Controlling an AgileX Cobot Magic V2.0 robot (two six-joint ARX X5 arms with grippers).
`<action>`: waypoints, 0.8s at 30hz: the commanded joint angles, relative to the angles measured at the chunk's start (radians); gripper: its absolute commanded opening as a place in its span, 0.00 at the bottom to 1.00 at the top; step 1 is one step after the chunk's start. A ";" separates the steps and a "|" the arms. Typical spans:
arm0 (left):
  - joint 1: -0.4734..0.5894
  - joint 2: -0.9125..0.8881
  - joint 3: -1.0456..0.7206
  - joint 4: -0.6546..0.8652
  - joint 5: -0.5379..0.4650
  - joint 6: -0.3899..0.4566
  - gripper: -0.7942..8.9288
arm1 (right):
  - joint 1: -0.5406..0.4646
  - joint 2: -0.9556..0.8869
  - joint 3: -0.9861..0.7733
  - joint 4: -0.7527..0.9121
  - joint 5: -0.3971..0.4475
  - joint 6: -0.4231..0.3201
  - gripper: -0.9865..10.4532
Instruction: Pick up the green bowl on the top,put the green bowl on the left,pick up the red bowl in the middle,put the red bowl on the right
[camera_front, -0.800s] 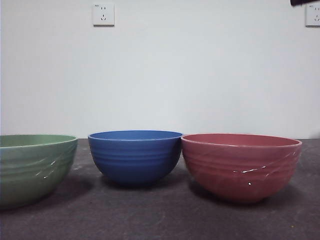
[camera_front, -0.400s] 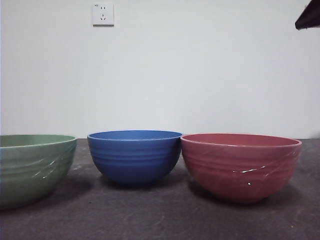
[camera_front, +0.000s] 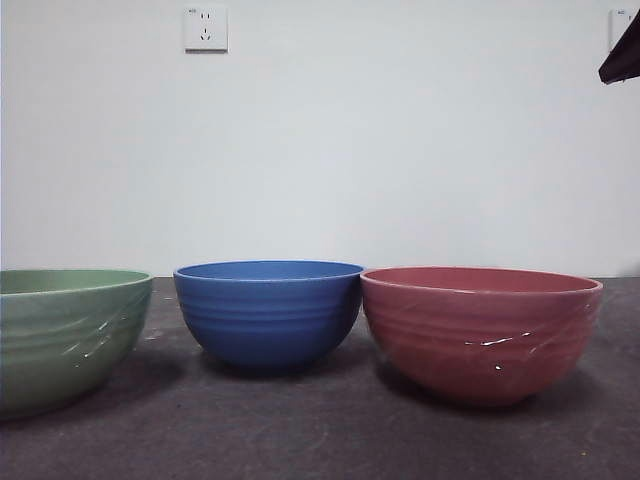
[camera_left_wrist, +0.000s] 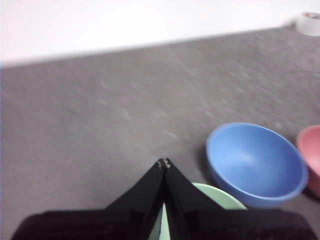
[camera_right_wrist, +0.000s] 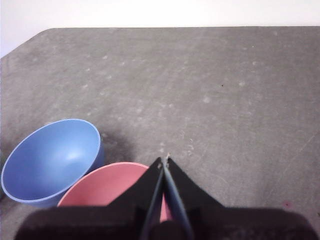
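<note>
Your left gripper (camera_left_wrist: 164, 162) hangs with its jaws pressed together, holding nothing, and the green bowl (camera_left_wrist: 220, 196) sits just beneath it. Your right gripper (camera_right_wrist: 164, 160) is likewise closed and empty, with the red bowl (camera_right_wrist: 107, 186) well below and to the left of its tips. Both bowls stand upright on the table (camera_front: 320, 440), flanking the blue bowl (camera_front: 268, 312), so the task looks done. The red rim nearly touches the blue one; I cannot tell whether they meet. Beyond both grippers, bare tabletop offers retreat room.
</note>
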 joint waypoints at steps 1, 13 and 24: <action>0.036 -0.139 -0.022 -0.001 -0.008 0.076 0.08 | 0.000 -0.002 -0.003 -0.001 0.003 0.010 0.09; 0.186 -0.344 -0.469 0.332 -0.018 0.086 0.08 | 0.000 -0.002 -0.003 -0.001 0.003 0.010 0.09; 0.190 -0.403 -0.686 0.409 -0.040 -0.019 0.08 | 0.000 -0.003 -0.003 -0.002 0.002 0.010 0.09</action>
